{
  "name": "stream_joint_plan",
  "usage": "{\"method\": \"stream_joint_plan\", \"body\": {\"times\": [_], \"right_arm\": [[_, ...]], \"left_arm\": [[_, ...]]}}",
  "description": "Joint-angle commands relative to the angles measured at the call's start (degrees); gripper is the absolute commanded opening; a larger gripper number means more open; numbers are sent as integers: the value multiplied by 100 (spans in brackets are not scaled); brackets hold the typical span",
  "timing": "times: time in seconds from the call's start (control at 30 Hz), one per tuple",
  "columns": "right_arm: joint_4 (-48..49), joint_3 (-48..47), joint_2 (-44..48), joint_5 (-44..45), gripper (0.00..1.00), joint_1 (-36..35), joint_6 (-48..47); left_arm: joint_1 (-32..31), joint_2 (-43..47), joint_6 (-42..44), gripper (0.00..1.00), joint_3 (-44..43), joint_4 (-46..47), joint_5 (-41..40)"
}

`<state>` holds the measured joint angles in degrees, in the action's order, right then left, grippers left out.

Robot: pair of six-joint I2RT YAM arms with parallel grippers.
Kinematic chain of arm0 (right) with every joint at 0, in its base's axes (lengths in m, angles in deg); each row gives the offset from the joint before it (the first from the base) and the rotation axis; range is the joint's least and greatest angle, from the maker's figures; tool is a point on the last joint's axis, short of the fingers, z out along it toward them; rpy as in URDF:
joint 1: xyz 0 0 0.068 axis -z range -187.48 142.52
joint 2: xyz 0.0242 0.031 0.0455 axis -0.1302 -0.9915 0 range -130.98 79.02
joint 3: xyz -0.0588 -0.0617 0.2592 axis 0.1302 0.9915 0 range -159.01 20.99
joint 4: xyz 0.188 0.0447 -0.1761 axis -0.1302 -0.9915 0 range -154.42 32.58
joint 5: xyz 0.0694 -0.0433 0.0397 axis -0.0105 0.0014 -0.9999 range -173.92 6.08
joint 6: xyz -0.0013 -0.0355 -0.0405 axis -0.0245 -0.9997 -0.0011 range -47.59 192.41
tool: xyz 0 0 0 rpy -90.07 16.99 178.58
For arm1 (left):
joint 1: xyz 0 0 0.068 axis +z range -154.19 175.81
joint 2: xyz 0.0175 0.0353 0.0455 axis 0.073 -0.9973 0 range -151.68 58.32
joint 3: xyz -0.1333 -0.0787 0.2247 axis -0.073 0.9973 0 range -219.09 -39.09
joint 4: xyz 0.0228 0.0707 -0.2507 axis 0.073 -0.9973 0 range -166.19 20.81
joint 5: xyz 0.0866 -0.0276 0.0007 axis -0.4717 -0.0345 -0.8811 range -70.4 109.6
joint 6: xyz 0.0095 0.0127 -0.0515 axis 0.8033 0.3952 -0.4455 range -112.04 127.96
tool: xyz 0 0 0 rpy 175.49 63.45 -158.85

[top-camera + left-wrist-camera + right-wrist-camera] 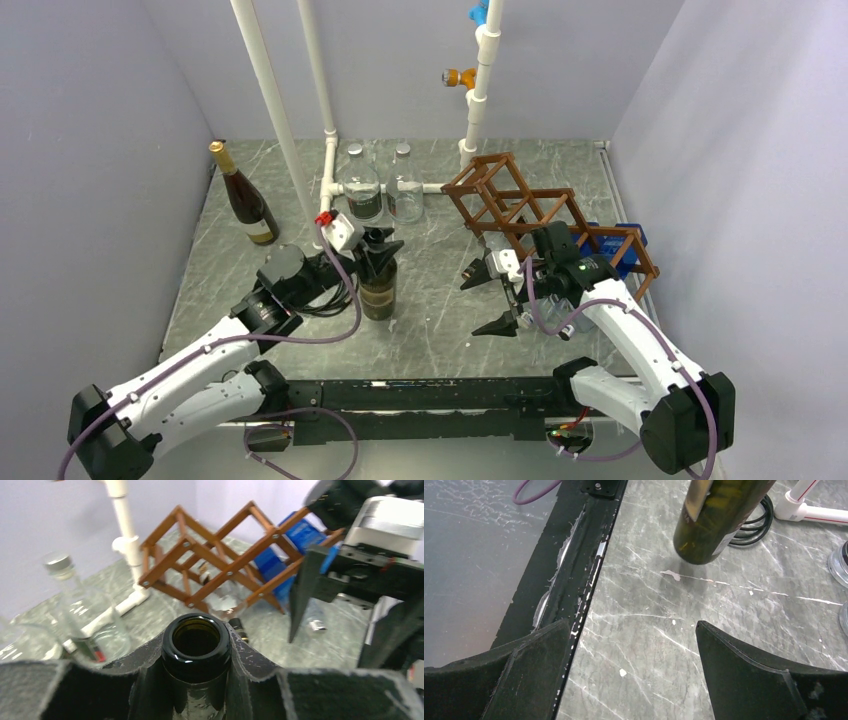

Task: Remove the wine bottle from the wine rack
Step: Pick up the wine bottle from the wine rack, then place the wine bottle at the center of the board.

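Note:
A dark green wine bottle [378, 288] hangs upright just above the grey table, left of the middle. My left gripper [380, 245] is shut on its neck. In the left wrist view the open bottle mouth [196, 641] sits between the two pads [252, 660]. The reddish-brown wine rack [530, 212] stands at the back right, also seen in the left wrist view [220, 555]. My right gripper [487, 298] hangs open in front of the rack, with bare table between its fingers [744, 675]. The lower part of the bottle [716, 520] shows at the top of the right wrist view.
A second wine bottle with a gold cap [246, 200] stands at the back left. Two clear glass bottles [360, 186] stand by the white pipes [270, 110]. A blue box [622, 246] sits behind the rack. A black rail [420, 395] runs along the near edge.

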<state>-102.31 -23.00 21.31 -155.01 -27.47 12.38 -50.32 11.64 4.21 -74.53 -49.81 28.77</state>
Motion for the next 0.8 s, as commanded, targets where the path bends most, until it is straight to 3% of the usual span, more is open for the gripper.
{"method": "stream_joint_plan", "body": {"times": [0.0, 0.4, 0.77], "right_arm": [[-22, -185, 90, -275, 99, 39, -220], [-3, -154, 33, -256, 99, 48, -236], [-3, -154, -30, -230, 99, 70, -238]], "left_arm": [[482, 0, 35, 0, -509, 497, -71], [1591, -973, -183, 0, -787, 1477, -226], [2134, -2088, -165, 0, -1381, 2131, -149]]}}
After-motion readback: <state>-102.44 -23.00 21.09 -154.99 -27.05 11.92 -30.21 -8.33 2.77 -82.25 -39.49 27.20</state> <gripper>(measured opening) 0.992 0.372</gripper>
